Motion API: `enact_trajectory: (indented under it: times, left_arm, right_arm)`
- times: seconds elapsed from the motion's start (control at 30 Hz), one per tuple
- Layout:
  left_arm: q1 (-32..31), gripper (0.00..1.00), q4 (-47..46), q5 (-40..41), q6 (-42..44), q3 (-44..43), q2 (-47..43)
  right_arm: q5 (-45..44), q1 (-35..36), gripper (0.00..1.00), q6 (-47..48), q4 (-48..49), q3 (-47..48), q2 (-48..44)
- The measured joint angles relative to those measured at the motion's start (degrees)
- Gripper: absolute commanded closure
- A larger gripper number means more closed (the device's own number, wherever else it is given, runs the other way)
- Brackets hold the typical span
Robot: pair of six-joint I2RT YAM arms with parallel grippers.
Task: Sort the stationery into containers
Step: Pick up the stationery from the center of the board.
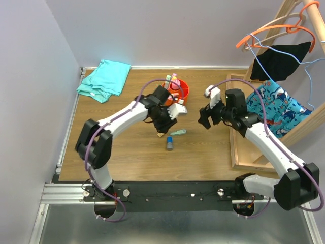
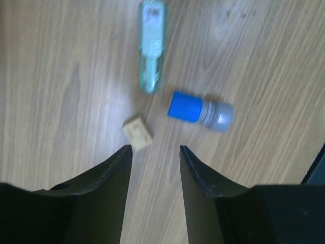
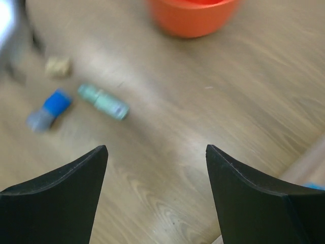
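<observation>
The round orange-red organiser [image 1: 182, 89] stands at the back centre with pink and orange highlighters upright in it; its wall shows in the right wrist view [image 3: 192, 18]. On the table lie a green highlighter [image 1: 177, 133] [image 2: 151, 46] [image 3: 103, 101], a blue-grey cylinder [image 1: 169, 145] [image 2: 200, 111] [image 3: 49, 109] and a small tan block [image 1: 161, 135] [image 2: 137, 132] [image 3: 57, 66]. My left gripper [image 1: 165, 123] [image 2: 155, 148] is open and empty, just above the tan block. My right gripper [image 1: 205, 118] [image 3: 156, 148] is open and empty, right of these items.
A teal folded cloth [image 1: 104, 79] lies at the back left. A large wooden tray [image 1: 244, 152] stands at the right, with patterned blue fabric [image 1: 277, 104] and hangers [image 1: 269, 30] above it.
</observation>
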State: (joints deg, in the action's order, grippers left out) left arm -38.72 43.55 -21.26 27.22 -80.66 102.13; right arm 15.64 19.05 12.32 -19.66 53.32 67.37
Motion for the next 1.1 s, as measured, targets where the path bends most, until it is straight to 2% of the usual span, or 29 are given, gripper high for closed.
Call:
enact_trajectory:
  times: [0.13, 0.33, 0.43, 0.67, 1.1]
  left_arm:
    - [6.23, 0.48, 0.87, -0.31, -0.48, 4.42, -8.17]
    - [19.85, 0.48, 0.61, -0.63, -2.6, 10.56, -18.32]
    - [23.37, 0.47, -0.13, -1.03, -4.55, 13.68, -19.37]
    - [29.62, 0.47, -1.11, -2.4, -7.82, 16.87, -19.65]
    - [34.82, 0.47, -3.61, -4.87, -10.99, 18.8, -23.06]
  right_arm:
    - [13.25, 0.92, 0.19, 17.81, -8.26, 2.16, 6.05]
    - [17.92, 7.08, 0.24, 35.17, -14.86, 8.96, 20.33]
    - [18.27, 10.38, 0.26, 40.11, -16.28, 13.2, 26.05]
    - [18.23, 16.52, 0.32, 46.6, -18.23, 20.37, 34.4]
    - [14.34, 16.74, 0.37, 49.48, -18.95, 22.91, 43.6]
